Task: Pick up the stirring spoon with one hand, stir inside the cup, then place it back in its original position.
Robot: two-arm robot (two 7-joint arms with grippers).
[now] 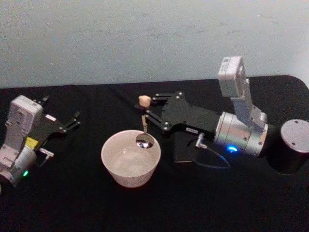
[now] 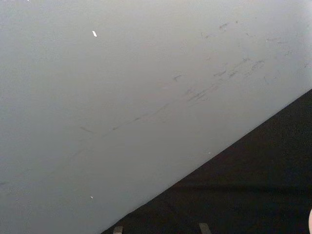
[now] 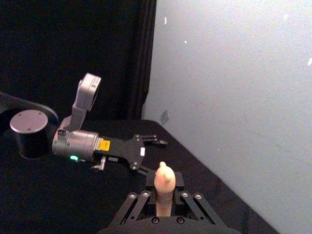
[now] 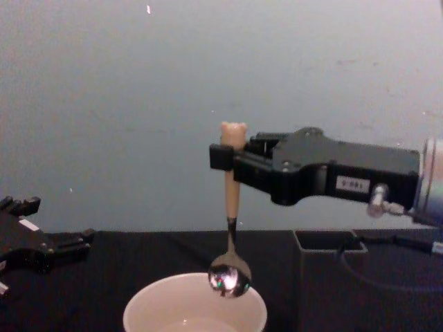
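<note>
My right gripper [image 1: 147,114] is shut on the beige handle of the stirring spoon [image 4: 231,190], which hangs upright with its bear head [image 3: 164,181] on top. The shiny bowl [image 1: 144,141] sits just over the far inner rim of the cream cup [image 1: 116,145], about level with the rim [image 4: 138,304]. The dark grey square holder [image 4: 325,241] stands to the right of the cup, under my right arm and partly hidden by it [image 1: 181,153]. My left gripper [image 1: 62,110] rests open at the far left of the table, apart from everything.
A black cloth covers the table [image 1: 72,203], with a pale wall close behind. A thin cable [image 1: 215,163] loops beside the holder. A dark cylinder [image 1: 293,145] stands at the right edge.
</note>
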